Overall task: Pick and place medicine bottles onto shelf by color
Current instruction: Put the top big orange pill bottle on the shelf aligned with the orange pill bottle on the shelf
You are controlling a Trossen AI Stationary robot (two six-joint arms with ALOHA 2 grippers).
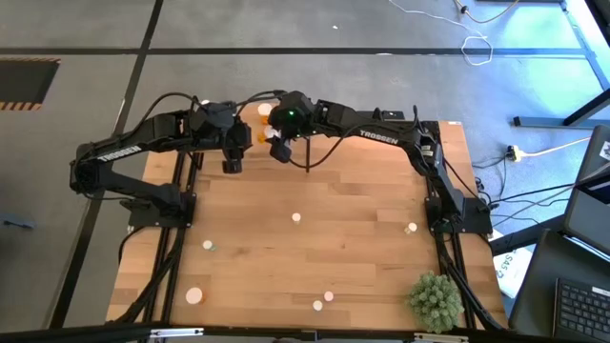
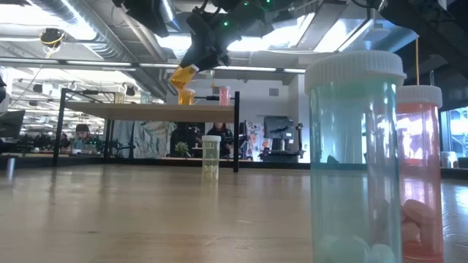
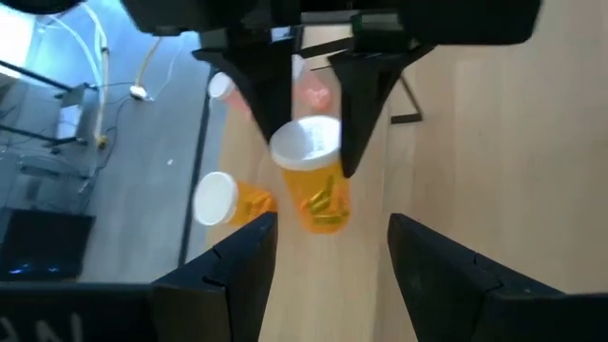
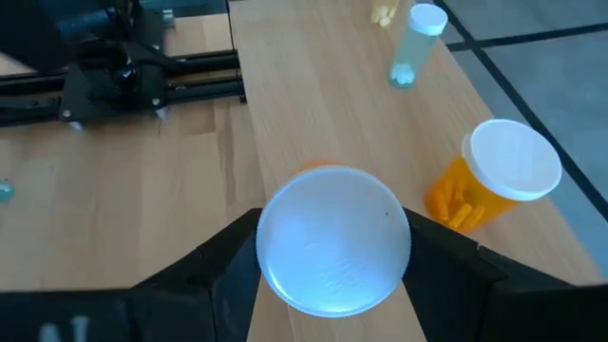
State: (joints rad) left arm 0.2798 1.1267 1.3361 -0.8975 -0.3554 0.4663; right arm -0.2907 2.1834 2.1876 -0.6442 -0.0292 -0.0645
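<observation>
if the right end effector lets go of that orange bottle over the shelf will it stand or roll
The orange bottle hangs tilted in the right end effector, so it would probably topple. Its round body would then likely roll on the flat shelf. It looks like light plastic, so it probably wouldn't break.

The table [image 1: 315,238] is being viewed whole from straight above. It is being seen level from its top by the low camera, facing the shelf [image 2: 146,111]. The shelf is being looked down on closely by both wrist cameras, and one orange bottle [image 3: 318,180] is being shared by them.
</observation>
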